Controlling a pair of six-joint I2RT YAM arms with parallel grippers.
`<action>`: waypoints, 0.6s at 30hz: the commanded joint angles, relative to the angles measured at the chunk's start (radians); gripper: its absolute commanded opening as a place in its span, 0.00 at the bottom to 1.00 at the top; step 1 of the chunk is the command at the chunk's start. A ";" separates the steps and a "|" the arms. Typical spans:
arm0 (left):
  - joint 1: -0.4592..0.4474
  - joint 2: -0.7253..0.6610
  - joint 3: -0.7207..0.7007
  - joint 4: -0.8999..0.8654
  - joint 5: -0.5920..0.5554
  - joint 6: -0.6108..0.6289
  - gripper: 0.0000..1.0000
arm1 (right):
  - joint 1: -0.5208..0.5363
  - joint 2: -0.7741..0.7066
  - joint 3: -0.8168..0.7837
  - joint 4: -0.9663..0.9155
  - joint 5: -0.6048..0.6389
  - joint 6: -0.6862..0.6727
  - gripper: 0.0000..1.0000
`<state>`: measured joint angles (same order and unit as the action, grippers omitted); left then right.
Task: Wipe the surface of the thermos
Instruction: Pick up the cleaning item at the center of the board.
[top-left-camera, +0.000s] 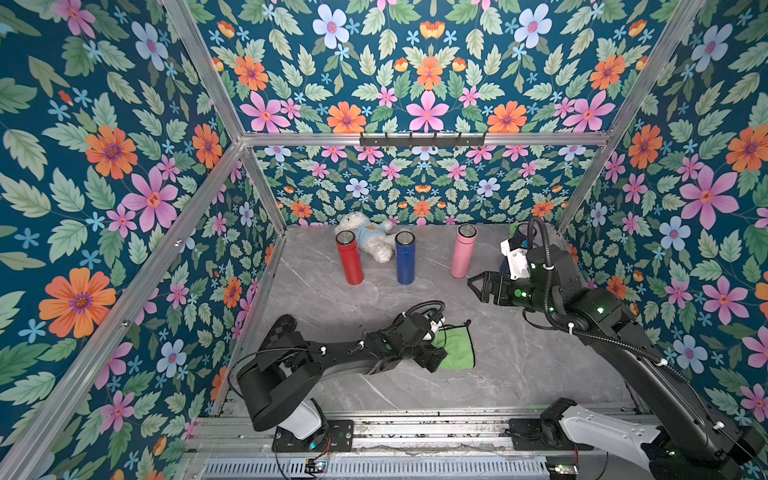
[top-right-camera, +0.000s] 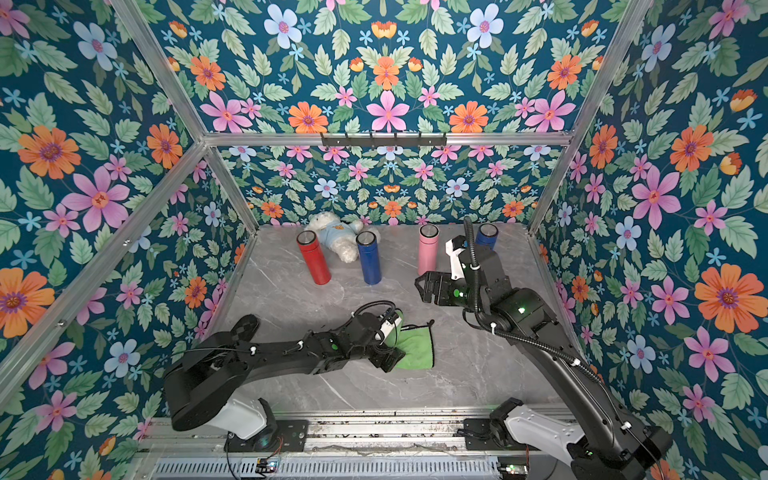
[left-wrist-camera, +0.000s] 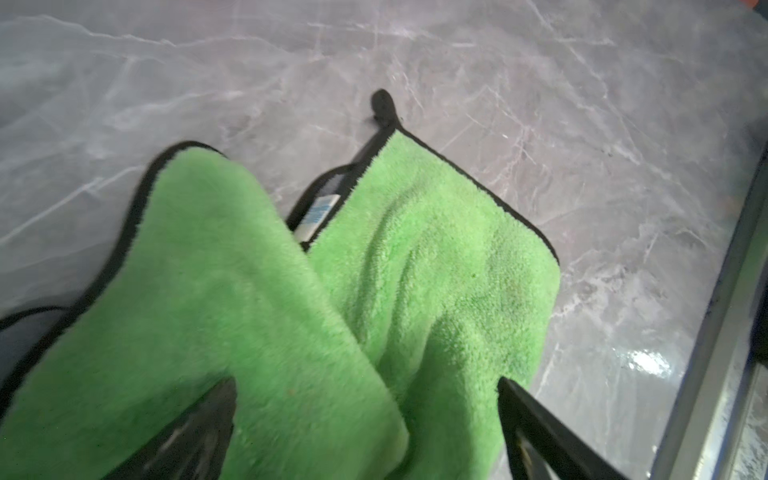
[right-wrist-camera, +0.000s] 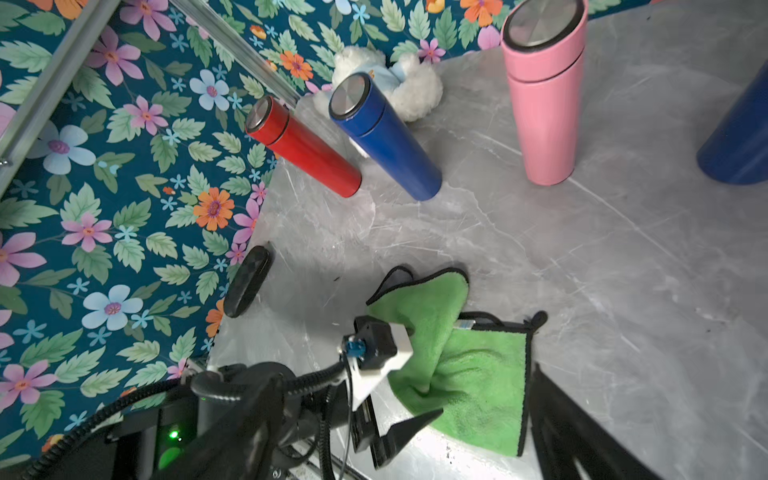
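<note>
**Green cloth (top-left-camera: 459, 349) between the spread fingers of the left tool (top-left-camera: 442, 354); thermoses stand untouched at the back of the worktop (top-left-camera: 519, 353).**

In both top views a red thermos (top-left-camera: 350, 259), a blue thermos (top-left-camera: 405, 259) and a pink thermos (top-left-camera: 463, 251) stand upright in a row, with a plush bear (top-left-camera: 370, 235) lying behind the first two. The right tool (top-left-camera: 476, 286) hangs wide open and empty just beside the pink one. The right arm partly hides a second blue thermos (top-right-camera: 486, 237) in the far corner, and a black case (top-left-camera: 282, 326) lies by the left wall. The left wrist view shows the tool's fingers (left-wrist-camera: 195, 432) fully apart astride the bunched cloth, not clamped on it. The right wrist view shows the left arm covering the cloth's near side, well apart from the thermoses.
</note>
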<state>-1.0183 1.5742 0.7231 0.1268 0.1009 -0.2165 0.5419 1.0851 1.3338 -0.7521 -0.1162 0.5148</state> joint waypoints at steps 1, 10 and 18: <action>-0.008 0.076 0.056 -0.090 0.031 0.000 0.99 | -0.015 0.021 0.041 -0.032 -0.003 -0.047 0.91; -0.022 0.238 0.177 -0.253 -0.104 -0.071 0.96 | -0.030 0.097 0.133 -0.043 -0.009 -0.084 0.91; -0.021 0.296 0.143 -0.241 -0.102 -0.116 0.37 | -0.077 0.284 0.337 -0.130 0.039 -0.113 0.99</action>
<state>-1.0378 1.8381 0.9047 0.0574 -0.1078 -0.2756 0.4759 1.3220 1.6173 -0.8330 -0.1169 0.4229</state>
